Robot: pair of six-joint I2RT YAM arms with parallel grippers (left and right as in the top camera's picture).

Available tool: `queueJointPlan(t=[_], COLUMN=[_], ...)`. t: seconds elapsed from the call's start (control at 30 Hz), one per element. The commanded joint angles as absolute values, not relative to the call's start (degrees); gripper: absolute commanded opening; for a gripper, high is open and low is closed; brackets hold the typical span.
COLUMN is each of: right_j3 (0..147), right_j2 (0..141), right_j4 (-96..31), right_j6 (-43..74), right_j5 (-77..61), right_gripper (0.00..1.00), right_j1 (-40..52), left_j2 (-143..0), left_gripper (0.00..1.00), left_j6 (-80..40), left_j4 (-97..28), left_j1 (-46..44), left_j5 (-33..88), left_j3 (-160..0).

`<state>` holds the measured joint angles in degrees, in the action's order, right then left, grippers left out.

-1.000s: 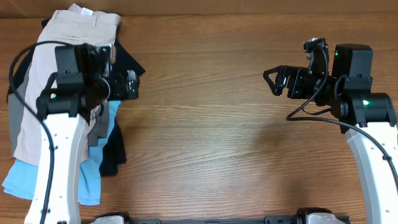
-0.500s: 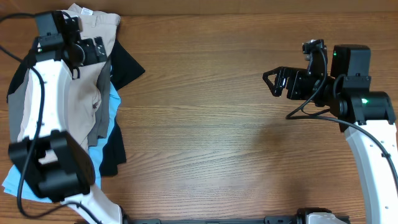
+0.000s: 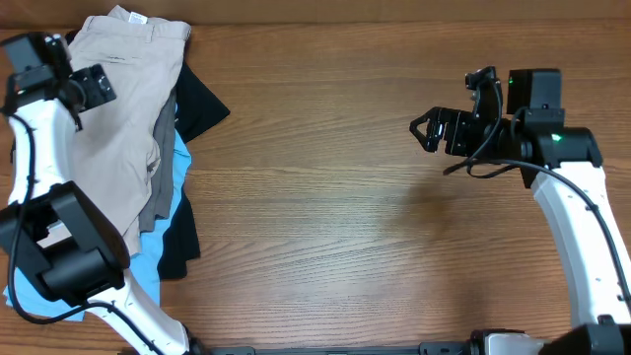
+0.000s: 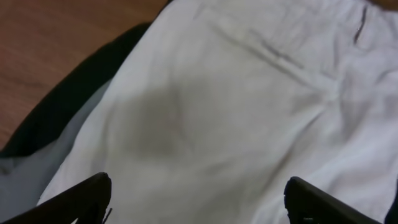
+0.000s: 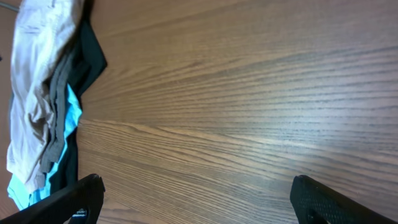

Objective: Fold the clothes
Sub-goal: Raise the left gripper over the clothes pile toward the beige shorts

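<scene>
Since the earlier frames the left arm has swung from the middle of the pile out toward the left edge of the surface [image 3: 345, 217]. The right arm has shifted only slightly toward the centre. The left tool [image 3: 87, 87] now sits above the far end of the khaki shorts [image 3: 108, 148], close to the far-left corner. In the left wrist view its fingers [image 4: 81, 198] stand wide apart with only pale cloth below them, so I read this tool as open and holding nothing. I cannot tell whether it touches the fabric. The right tool [image 3: 426, 128] is likewise spread open and empty over bare wood near the right edge, well apart from the clothes [image 3: 108, 187]. I judge that it is parked there to leave the middle free as a folding area. The clothes lie unfolded in one overlapping pile along the left edge. The khaki shorts are on top, which in my judgement makes them the first item to take. Count: one khaki shorts, one grey shorts [image 3: 161, 192], one light-blue shorts [image 3: 148, 261], one black garment [image 3: 200, 104], four items in all; two tools, none loaded.
</scene>
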<state>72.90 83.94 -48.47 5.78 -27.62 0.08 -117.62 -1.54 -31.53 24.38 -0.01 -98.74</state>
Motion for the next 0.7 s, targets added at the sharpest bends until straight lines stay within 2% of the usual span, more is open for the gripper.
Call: queueJointPlan(t=[0.0,0.23,0.47,0.57,0.67], right_j3=[72.6,72.6,72.6,72.6,72.6], right_j2=[86.06,86.98,86.98,86.98,86.98], right_j4=[-48.1,-47.7,-48.03,-47.99,-48.01], right_j6=[5.54,5.54,5.58,5.56,5.56], right_j5=[-27.53,-27.53,-27.53,-27.53,-27.53], right_gripper=[1.0,1.0,1.0,1.0,1.0], right_j1=[-0.01,-0.01,-0.01,-0.01,-0.01], left_j2=[-118.87,-118.87,-119.92,-120.86,-121.08], left_gripper=[0.88,0.84,0.77,0.68,0.66], left_j6=[0.16,4.71,2.46,1.91,1.06], left_j4=[-34.59,-43.22,-51.07,-52.71,-53.41], left_j1=[23.11,16.38,10.57,10.46,10.52], left_j5=[5.54,8.71,-3.75,-4.47,-4.45], left_j3=[-100.12,-100.12,-99.55,-99.53,-99.53])
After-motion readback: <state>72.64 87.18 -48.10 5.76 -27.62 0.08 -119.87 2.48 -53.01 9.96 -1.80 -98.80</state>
